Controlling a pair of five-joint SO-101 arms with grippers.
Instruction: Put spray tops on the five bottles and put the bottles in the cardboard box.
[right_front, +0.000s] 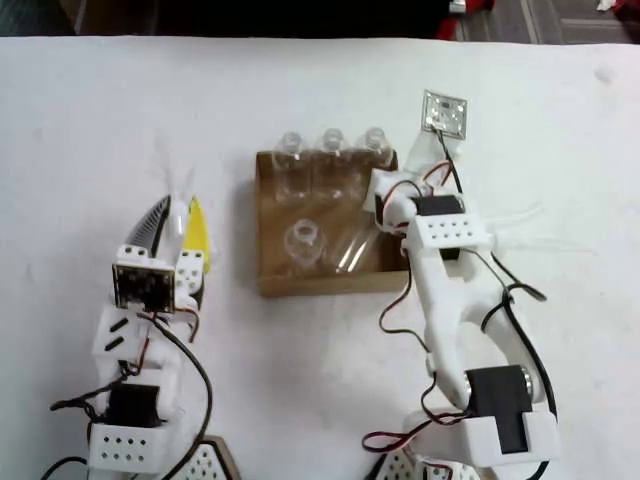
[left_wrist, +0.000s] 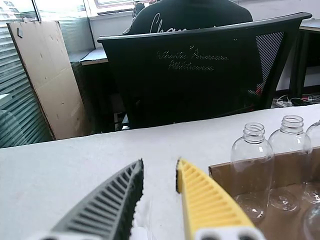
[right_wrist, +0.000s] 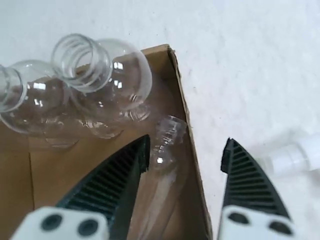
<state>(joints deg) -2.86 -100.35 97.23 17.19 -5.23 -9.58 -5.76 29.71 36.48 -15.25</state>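
The cardboard box (right_front: 268, 222) sits mid-table. Three clear bottles (right_front: 330, 160) stand uncapped along its far wall, a fourth (right_front: 304, 243) stands nearer the front, and a fifth (right_front: 350, 252) lies on its side beside it. My right gripper (right_wrist: 186, 150) is open over the box's right wall (right_wrist: 192, 150); the lying bottle's neck (right_wrist: 169, 135) is between its black fingers, close to one of them. My left gripper (left_wrist: 159, 175), with one grey and one yellow finger, is open left of the box (left_wrist: 225, 172), low over the table. A white spray top (right_wrist: 292, 157) lies outside the box.
More white spray tops lie on the white table: some beyond the left gripper (right_front: 172, 170), some right of the right arm (right_front: 525, 225). The small square plate on a cable (right_front: 445, 113) is my right wrist camera. A black chair (left_wrist: 200, 65) stands past the far edge.
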